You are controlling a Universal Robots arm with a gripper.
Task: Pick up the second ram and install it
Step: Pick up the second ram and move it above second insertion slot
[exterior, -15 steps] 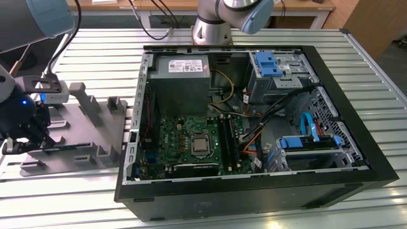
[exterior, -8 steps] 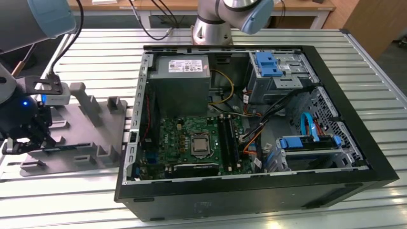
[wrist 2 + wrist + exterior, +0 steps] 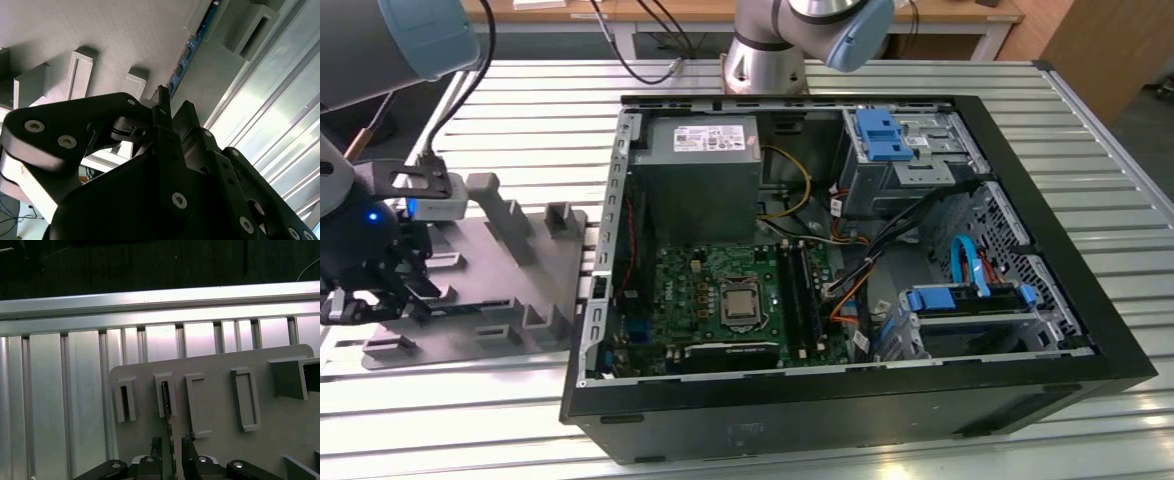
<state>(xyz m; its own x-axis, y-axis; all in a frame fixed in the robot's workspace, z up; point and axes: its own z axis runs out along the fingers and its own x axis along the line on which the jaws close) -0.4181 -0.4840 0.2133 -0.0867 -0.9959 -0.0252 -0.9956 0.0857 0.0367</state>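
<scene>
Gripper [image 3: 172,441] low over plate [image 3: 215,390], jaws parted, nothing clamped. Ram [image 3: 166,399] stands on edge between the jaws, long axis running parallel to them.

Silver-grey arm [image 3: 767,50] with pale blue joint caps [image 3: 427,35]; black end effector [image 3: 175,102] dotted with silver screws [image 3: 179,200].

Matt grey plastic fixture plate [image 3: 280,425], bright ribbed metal worktop [image 3: 80,390] beneath it, my gripper [image 3: 172,444] matt black above it, black metal computer case [image 3: 854,420] beside it.
</scene>
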